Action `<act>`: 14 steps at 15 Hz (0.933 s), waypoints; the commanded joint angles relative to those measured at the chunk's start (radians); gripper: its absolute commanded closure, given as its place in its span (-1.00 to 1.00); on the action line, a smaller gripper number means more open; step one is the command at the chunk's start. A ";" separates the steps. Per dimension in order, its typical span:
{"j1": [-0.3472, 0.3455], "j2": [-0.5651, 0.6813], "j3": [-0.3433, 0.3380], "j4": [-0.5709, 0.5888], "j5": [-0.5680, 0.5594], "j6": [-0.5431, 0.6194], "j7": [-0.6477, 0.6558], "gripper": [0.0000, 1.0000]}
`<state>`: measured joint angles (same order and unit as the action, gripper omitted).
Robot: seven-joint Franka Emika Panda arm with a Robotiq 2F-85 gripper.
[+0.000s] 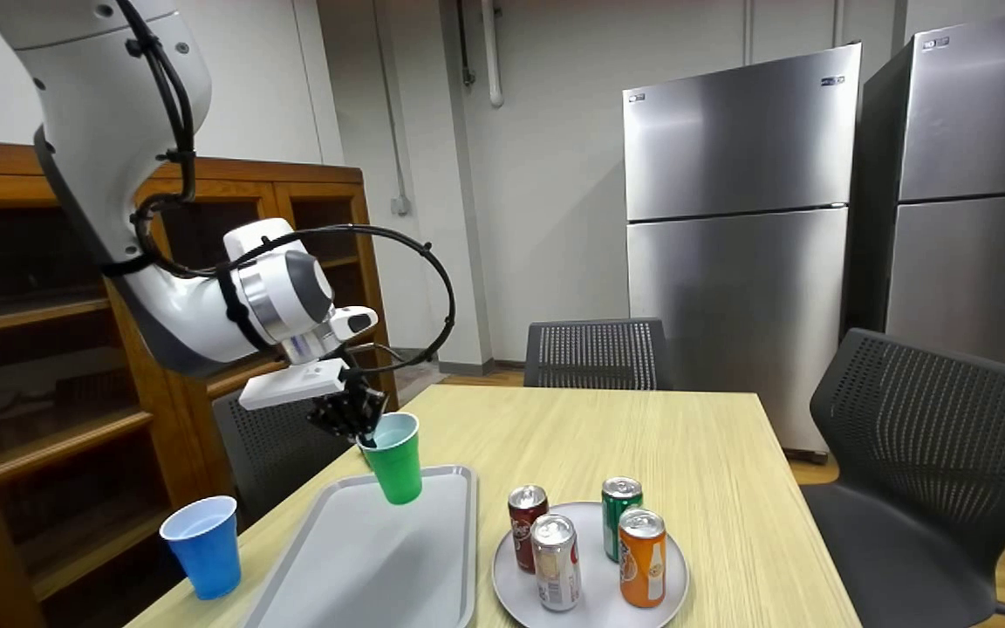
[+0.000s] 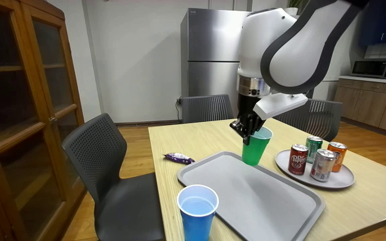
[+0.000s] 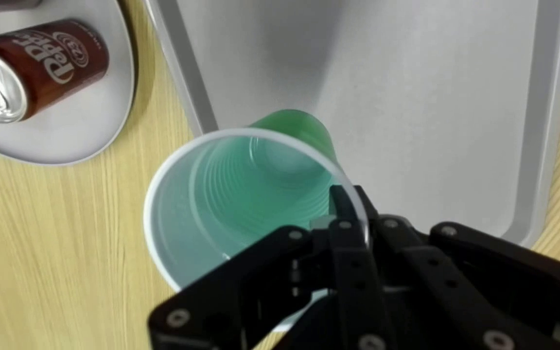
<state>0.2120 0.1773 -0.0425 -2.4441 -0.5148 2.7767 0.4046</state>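
Gripper (image 3: 353, 206): clamped on the rim of a green plastic cup (image 2: 255, 150), the cup wall pinched between the black fingers (image 3: 353, 272). In the wrist view one finger lies inside the cup, the other outside.

Green plastic cup: middle of the wrist view, mouth toward the camera, white rim and ribbed inner wall visible. In both exterior views it hangs tilted beneath the gripper, raised over a grey rectangular tray (image 1: 363, 567). A dark shadow falls on the tray at the top of the wrist view.

Tray: flat on a pale wooden table (image 1: 590, 436), lower part of the frame in both exterior views.

Blue plastic cup (image 2: 198, 224): standing beside the tray, bottom centre of the frame in an exterior view.

Round grey plate (image 1: 598, 602): right of the tray in both exterior views. Four cans on it: Dr Pepper can (image 2: 298, 164), silver can (image 2: 323, 165), green can (image 2: 314, 147), orange can (image 2: 337, 155). Dr Pepper can also at upper left in the wrist view.

Purple wrapped packet (image 2: 178, 158): centre-left in an exterior view, by the tray's corner; contact cannot be made out.

Surroundings: stainless-steel refrigerator (image 1: 738, 262), upper right; wooden glass-door cabinet (image 2: 42, 124), left edge; dark grey chair (image 2: 97, 150), lower left.
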 commanded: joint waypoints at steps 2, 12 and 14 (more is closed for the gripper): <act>-0.019 0.053 -0.025 0.090 -0.005 -0.008 -0.046 0.99; -0.085 0.226 -0.061 0.291 0.064 0.001 -0.226 0.99; -0.105 0.264 -0.060 0.330 0.100 0.008 -0.263 0.99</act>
<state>0.1373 0.3749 -0.1102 -2.1920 -0.4668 2.7793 0.2164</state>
